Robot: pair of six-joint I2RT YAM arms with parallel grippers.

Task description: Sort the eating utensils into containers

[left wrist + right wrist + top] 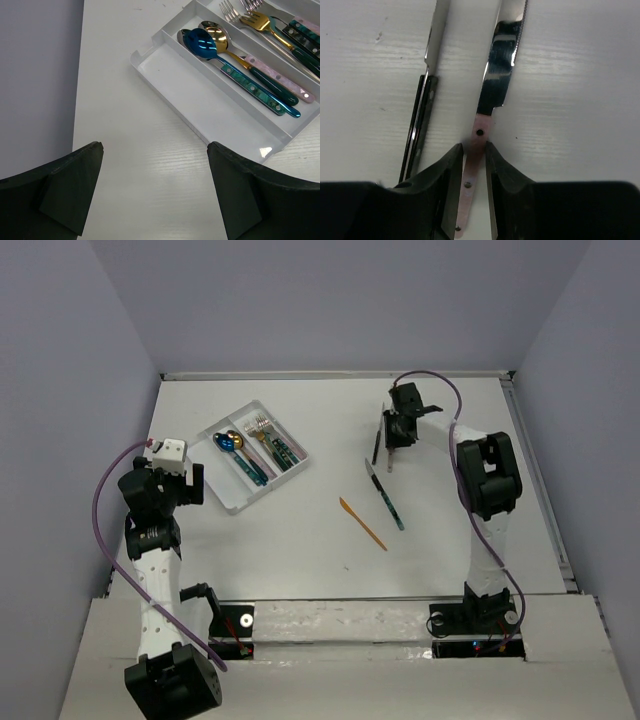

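Observation:
My right gripper (474,150) is closing on the pink handle of a silver knife (492,90) that lies on the table at the far right. A dark-handled knife (422,115) lies just left of it, untouched. In the top view the right gripper (393,435) hangs over this pair. A teal-handled knife (386,498) and an all-orange knife (362,523) lie nearer mid-table. The white three-compartment tray (232,502) sits at the far left. It holds a blue spoon (202,42), a gold spoon (216,32) and forks (250,20). My left gripper (155,190) is open over bare table beside the tray (165,80).
The tray's compartment nearest the left gripper holds nothing. Grey walls close the table in on the left, right and back. A raised rail runs along the right edge (540,480).

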